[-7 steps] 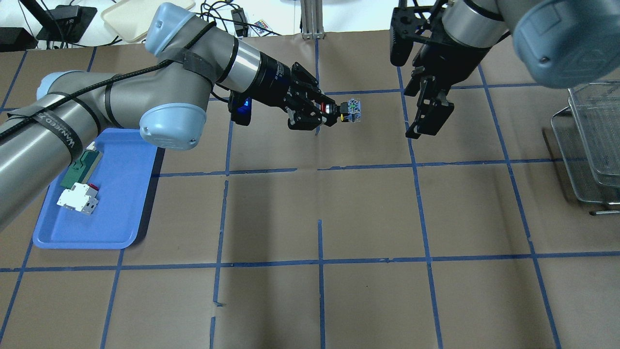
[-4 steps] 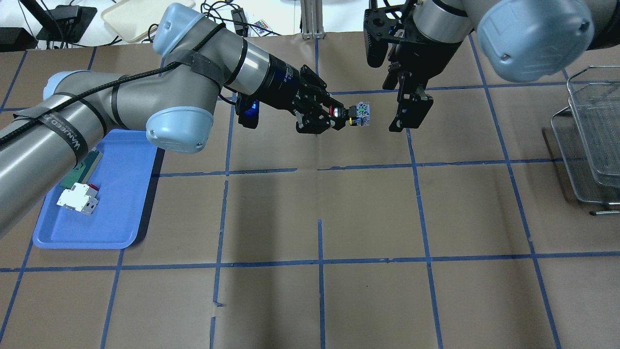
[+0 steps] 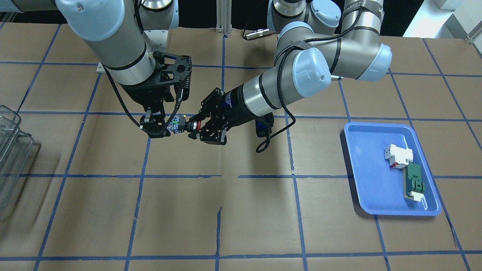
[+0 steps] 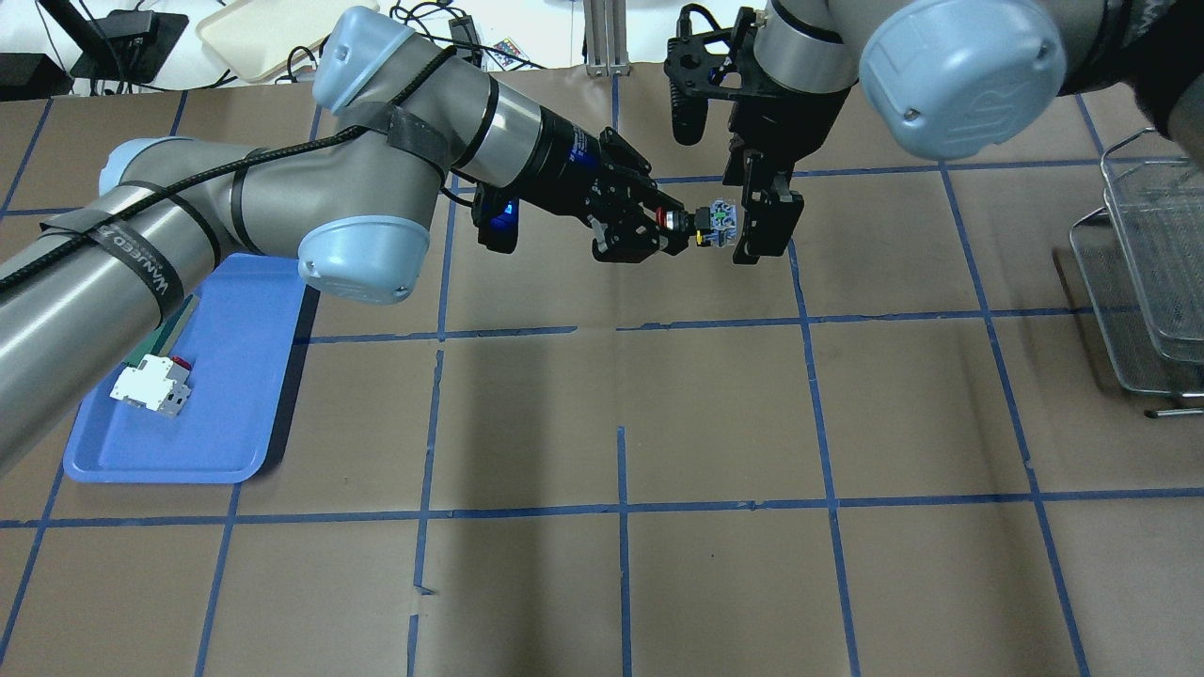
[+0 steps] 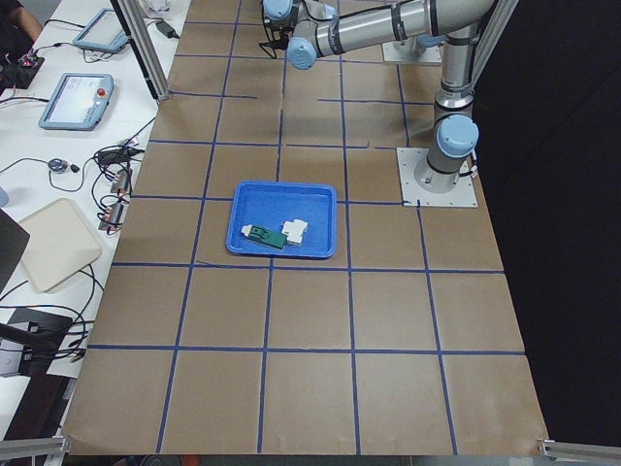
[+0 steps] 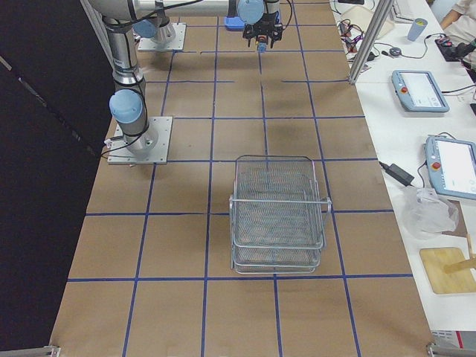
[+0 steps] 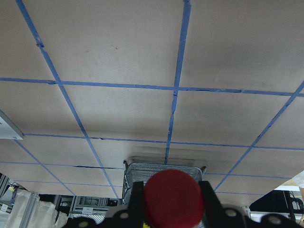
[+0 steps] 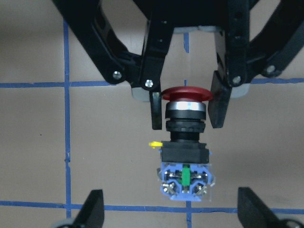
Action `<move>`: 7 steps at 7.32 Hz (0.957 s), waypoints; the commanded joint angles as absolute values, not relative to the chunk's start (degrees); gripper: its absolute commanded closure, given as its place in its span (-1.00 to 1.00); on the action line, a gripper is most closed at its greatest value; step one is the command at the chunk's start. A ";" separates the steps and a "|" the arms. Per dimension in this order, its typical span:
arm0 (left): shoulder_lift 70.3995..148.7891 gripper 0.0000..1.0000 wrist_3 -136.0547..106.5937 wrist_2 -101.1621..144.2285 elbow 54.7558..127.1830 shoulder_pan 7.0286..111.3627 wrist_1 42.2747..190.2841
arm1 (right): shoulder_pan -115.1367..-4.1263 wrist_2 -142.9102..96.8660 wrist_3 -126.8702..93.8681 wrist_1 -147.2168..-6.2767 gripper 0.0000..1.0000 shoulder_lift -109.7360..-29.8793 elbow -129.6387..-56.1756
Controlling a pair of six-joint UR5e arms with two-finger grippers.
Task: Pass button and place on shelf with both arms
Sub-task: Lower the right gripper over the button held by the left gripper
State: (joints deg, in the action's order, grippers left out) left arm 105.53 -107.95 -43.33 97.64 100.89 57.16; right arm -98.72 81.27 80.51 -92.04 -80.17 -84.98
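The brown-paper worktop point(image 4: 715, 423) is ruled into squares by blue tape. The left arm point(image 4: 282, 197) reaches in from the left edge and the right arm point(image 4: 959, 66) from the right edge. They meet over the middle of the worktop, well apart from both of those edges.

The wire-mesh shelf point(image 6: 279, 212) stands at the right edge, its tiers stacked one over another. A blue tray point(image 4: 188, 414) lies near the left edge. A white-and-red breaker block point(image 4: 150, 387) and a green flat part point(image 4: 155, 329) rest in it, side by side.

The left fingers point(image 8: 219, 107) are clamped on the button point(image 4: 701, 221), pinching the red head by its rim. The button is held in the air above the worktop. Its red head faces back toward the left arm's wrist, and its blue-and-white block points out toward the right arm.

The right fingers point(image 8: 254, 209) are spread wide. In the right wrist view their tips sit on either side of the blue-and-white block without touching it. In the overhead view one right finger hangs just beside that block.
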 commanded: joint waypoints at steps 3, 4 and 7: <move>105.38 1.00 -108.11 -43.24 97.65 100.99 56.87 | -101.76 81.65 73.92 -93.86 -1.00 -79.63 -85.69; 105.29 1.00 -108.11 -43.24 97.65 100.99 56.87 | -101.78 82.96 74.00 -94.74 -1.00 -78.93 -85.61; 104.86 1.00 -108.11 -42.55 97.65 100.99 56.87 | -101.87 83.85 74.10 -96.50 -0.98 -78.48 -85.69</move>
State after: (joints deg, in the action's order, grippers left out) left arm 105.04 -108.10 -43.07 97.65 100.99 56.87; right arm -101.82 83.73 74.35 -95.92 -78.52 -85.68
